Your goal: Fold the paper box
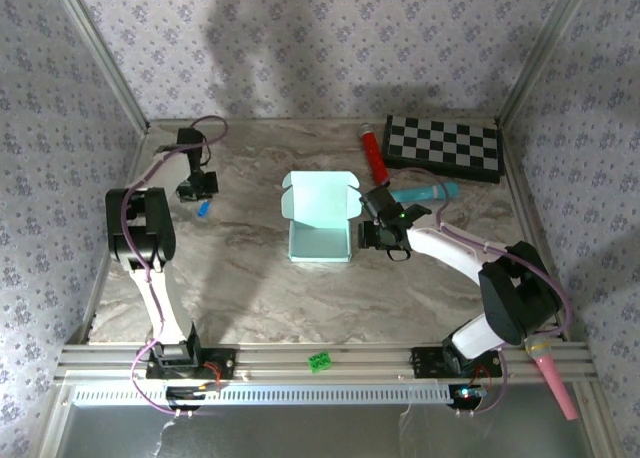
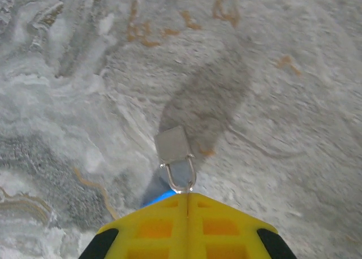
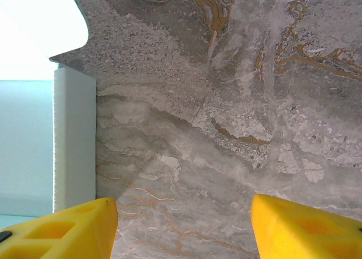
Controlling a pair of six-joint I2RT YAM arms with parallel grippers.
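The paper box [image 1: 320, 225] is pale mint-green and stands in the middle of the table. Its tray is formed and its lid stands open at the back. My right gripper [image 1: 385, 230] hovers just right of the box, apart from it and open. In the right wrist view its gripper [image 3: 184, 231] has bare table between the yellow fingers [image 3: 73, 231], with the box wall [image 3: 73, 140] and a lid flap [image 3: 39, 16] at the left. My left gripper [image 1: 197, 188] is far to the left, away from the box. Its left wrist view shows the gripper [image 2: 188, 195] shut.
A small blue item [image 1: 204, 208] with a metal ring and tag [image 2: 175, 157] is held in the left fingertips. A checkerboard [image 1: 443, 146], a red cylinder [image 1: 373, 150] and a teal toy microphone [image 1: 425, 193] lie at the back right. A pink object [image 1: 552, 373] lies on the front rail.
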